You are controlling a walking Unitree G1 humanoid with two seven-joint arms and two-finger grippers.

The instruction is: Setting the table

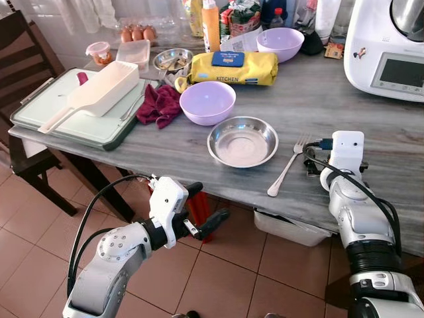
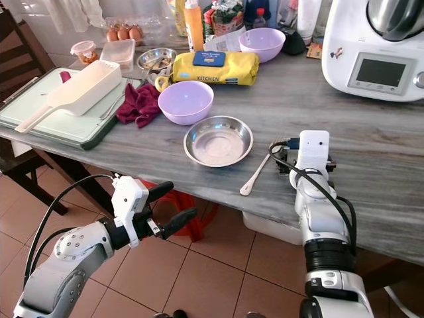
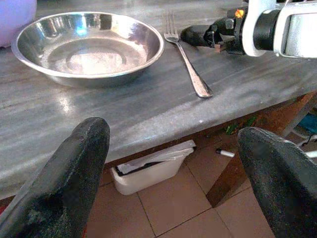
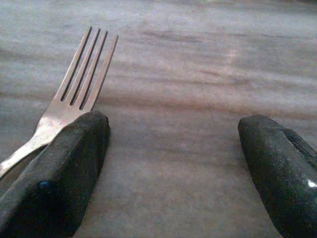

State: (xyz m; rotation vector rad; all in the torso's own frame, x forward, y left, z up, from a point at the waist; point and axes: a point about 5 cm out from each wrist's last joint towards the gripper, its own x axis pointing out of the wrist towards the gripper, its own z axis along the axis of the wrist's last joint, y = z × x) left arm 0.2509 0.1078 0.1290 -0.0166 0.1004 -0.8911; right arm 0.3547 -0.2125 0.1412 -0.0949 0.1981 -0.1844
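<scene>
A shallow steel bowl point(image 1: 242, 141) sits near the front edge of the grey table point(image 1: 311, 99). Just to its right lies a fork point(image 1: 286, 169), tines pointing away from me. My right gripper point(image 1: 311, 162) hovers low over the tabletop immediately right of the fork and is open; in the right wrist view the fork point(image 4: 81, 79) lies beside one finger point(image 4: 64, 168), outside the gap. My left gripper point(image 1: 209, 209) hangs open and empty in front of the table's front edge, pointing toward the bowl point(image 3: 89, 47) and fork point(image 3: 185, 59).
Behind the steel bowl stand a purple bowl point(image 1: 207, 101), a maroon cloth point(image 1: 159, 105) and a yellow pack point(image 1: 233, 68). A tray with a white scoop point(image 1: 79, 109) is at left, a white appliance point(image 1: 387, 50) at back right. A white bin point(image 1: 285, 228) sits under the table.
</scene>
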